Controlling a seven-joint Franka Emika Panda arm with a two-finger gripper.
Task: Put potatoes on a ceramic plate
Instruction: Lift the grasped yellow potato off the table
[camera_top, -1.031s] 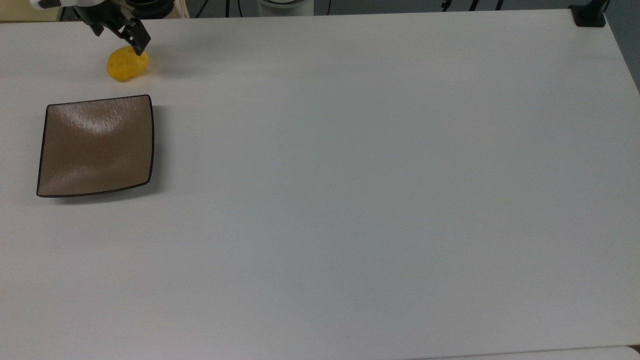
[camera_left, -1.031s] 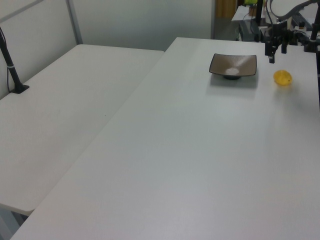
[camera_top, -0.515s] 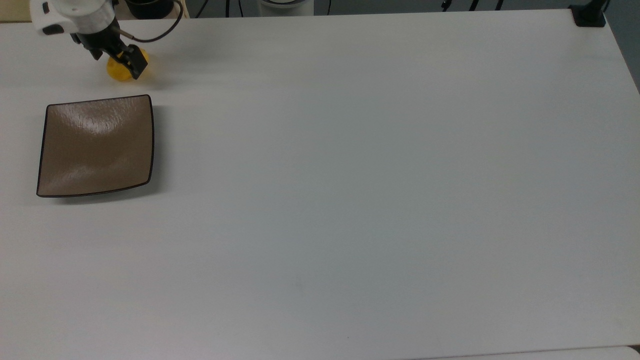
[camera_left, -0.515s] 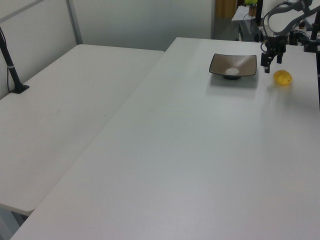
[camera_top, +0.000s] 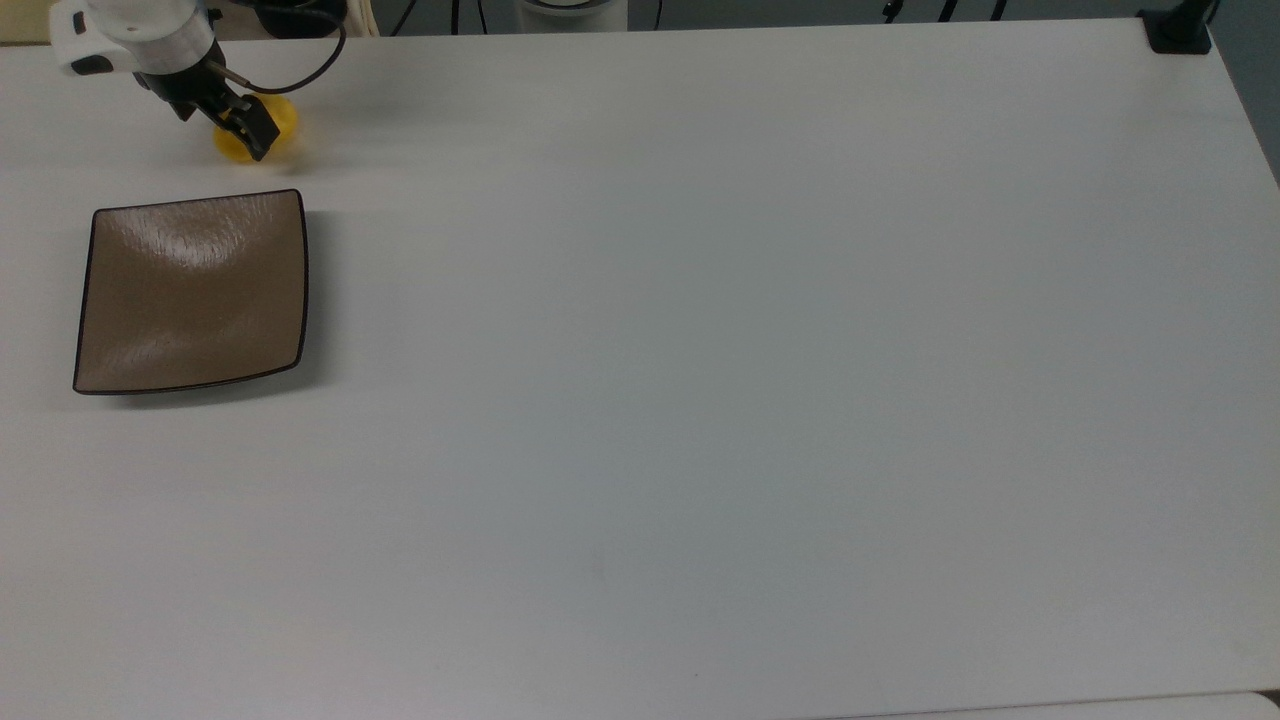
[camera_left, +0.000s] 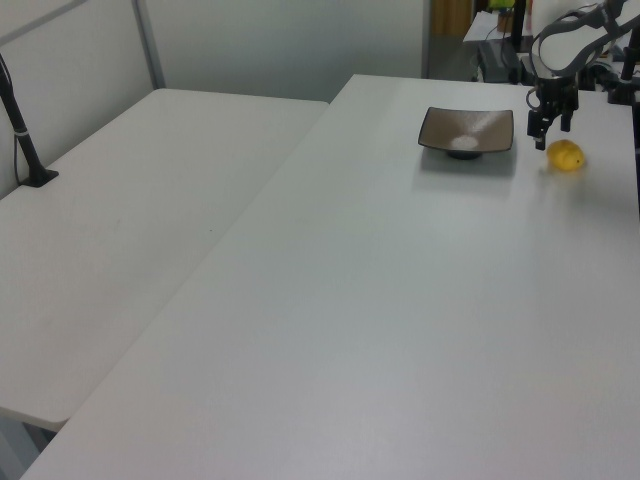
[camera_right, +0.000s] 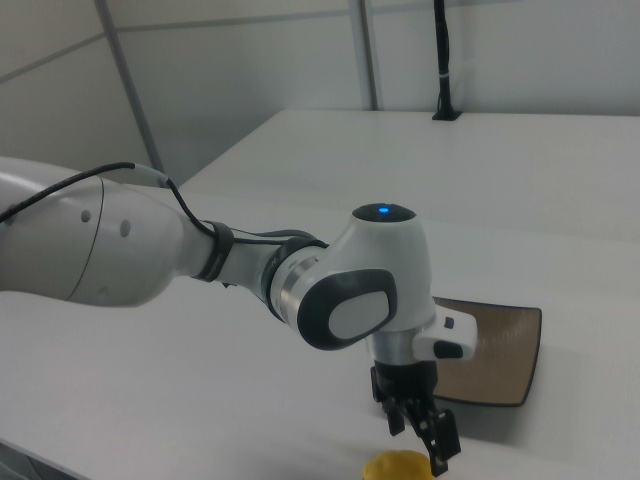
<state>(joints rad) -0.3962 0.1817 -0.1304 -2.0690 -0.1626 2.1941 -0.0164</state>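
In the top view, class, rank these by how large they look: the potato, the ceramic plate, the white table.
1. White table
2. Square brown ceramic plate
3. Yellow potato, partly covered by the gripper, yet plainly smallest.

Top view overhead, left view far oblique, right view close behind arm (camera_right: 120, 240)

No text, label, brand, number or sign can be read on anything here.

White table (camera_top: 760, 350): plate (camera_top: 190, 295), potato (camera_top: 280, 122)
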